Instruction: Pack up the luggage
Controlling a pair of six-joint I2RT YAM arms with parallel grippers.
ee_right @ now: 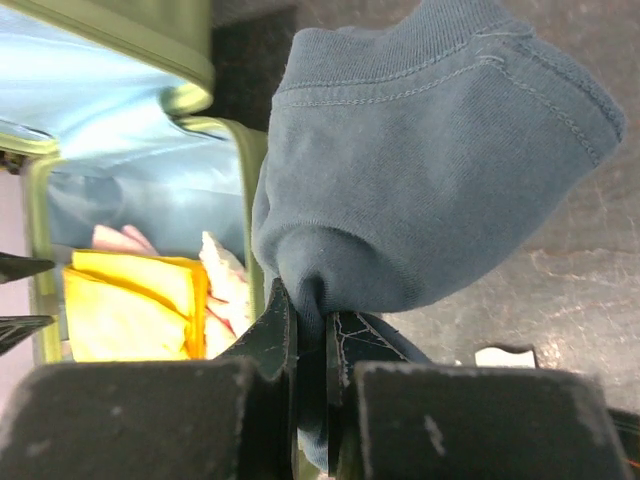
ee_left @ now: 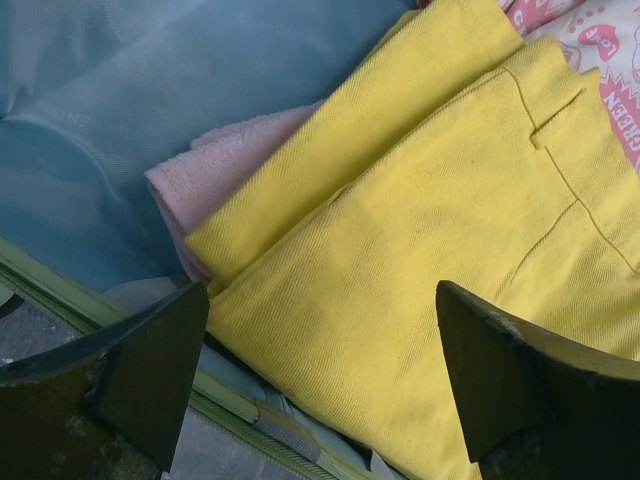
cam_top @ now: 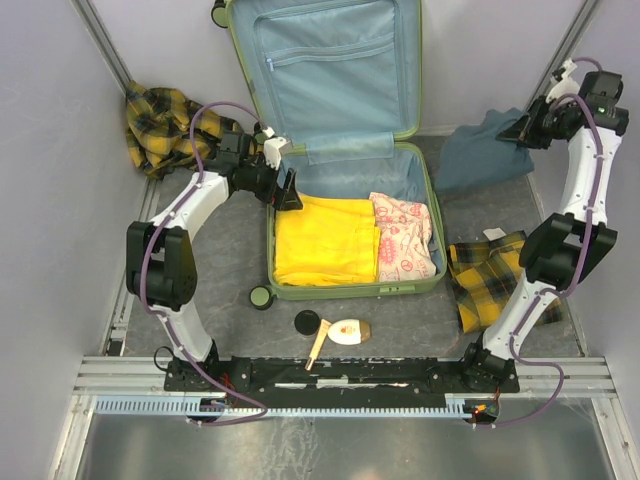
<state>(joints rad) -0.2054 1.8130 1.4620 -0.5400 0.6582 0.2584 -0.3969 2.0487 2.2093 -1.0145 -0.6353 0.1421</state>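
I see the suitcase [cam_top: 352, 291] lying open in the middle of the bench [cam_top: 410, 332], lid upright at the back. My left end effector [cam_top: 285, 192] hangs wide open over folded yellow trousers [ee_left: 400, 300] inside. My right end effector [ee_right: 305, 310] is clamped on a blue-grey sweatshirt [ee_right: 430, 160] just right of the suitcase.

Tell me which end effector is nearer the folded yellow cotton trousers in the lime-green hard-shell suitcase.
Left. The left end effector hangs open at the trousers' left edge; the right end effector is beyond the suitcase's far right corner, shut on a blue-grey knit sweatshirt.
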